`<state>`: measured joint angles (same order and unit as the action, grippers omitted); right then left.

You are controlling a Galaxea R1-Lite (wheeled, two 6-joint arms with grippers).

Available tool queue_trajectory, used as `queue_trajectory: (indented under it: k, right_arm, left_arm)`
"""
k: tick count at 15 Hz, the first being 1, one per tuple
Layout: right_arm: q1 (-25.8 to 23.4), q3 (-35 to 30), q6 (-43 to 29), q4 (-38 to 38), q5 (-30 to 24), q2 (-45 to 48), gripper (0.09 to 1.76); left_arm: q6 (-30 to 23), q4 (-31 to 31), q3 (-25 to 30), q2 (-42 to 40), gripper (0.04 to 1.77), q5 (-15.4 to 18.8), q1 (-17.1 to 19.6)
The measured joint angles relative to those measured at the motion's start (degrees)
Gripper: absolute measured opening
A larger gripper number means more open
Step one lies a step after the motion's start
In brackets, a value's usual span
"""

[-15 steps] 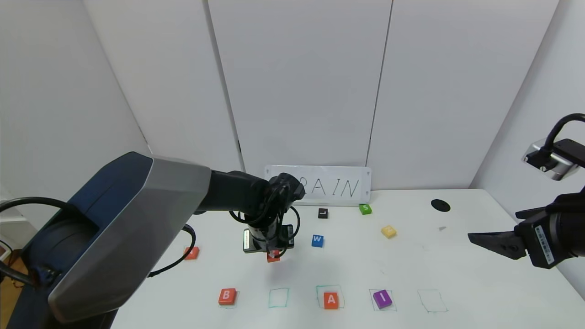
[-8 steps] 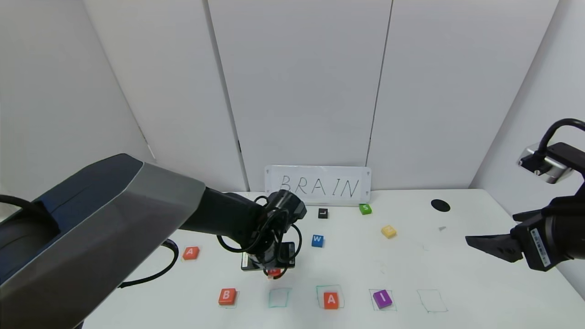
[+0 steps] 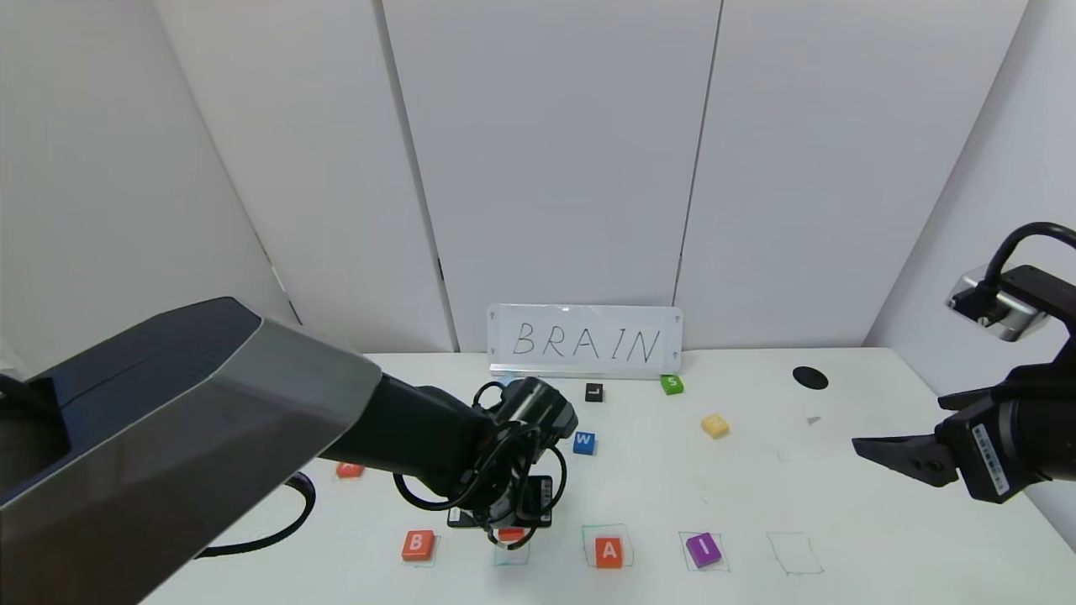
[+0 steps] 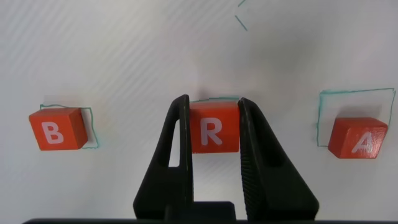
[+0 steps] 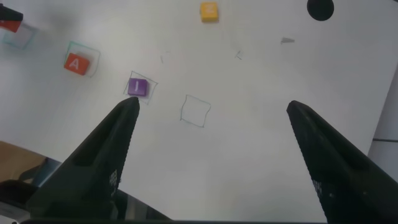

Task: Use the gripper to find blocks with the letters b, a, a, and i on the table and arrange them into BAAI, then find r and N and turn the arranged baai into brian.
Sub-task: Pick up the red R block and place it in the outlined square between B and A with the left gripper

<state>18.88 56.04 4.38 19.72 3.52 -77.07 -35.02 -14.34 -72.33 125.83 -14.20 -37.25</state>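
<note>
Left gripper (image 4: 211, 134) is clamping the R block (image 4: 213, 127) over the green square between B block (image 4: 56, 129) and A block (image 4: 357, 137), near the table's (image 3: 883, 504) front edge; right gripper (image 5: 211, 134) is hovering wide open, holding nothing.

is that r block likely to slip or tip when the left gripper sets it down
Probably not. The R block looks rigid with flat sides, and the left gripper pinches it squarely on two opposite faces, so slipping seems unlikely. It is low and square, so it should sit flat on the table rather than tip or roll.
</note>
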Motion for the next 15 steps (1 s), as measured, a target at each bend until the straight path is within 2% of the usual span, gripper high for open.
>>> queue_trajectory:
  k: [3, 7, 15]
  right_arm:
    - [0.00, -0.06, 0.00, 0.01, 0.00, 0.12, 1.71]
    - [0.35, -0.21, -0.02, 0.04, 0.00, 0.15, 1.71]
    - [0.82, -0.48, -0.02, 0.00, -0.02, -0.13, 1.71]
  left_arm:
    - [0.02, 1.07, 1.50, 0.00, 0.49, -0.30, -0.23]
    - [2.16, 8.98, 5.68, 0.41, 0.49, -0.29, -0.26]
    - [2.84, 9.25, 7.23, 0.57, 0.49, -0.38, -0.30]
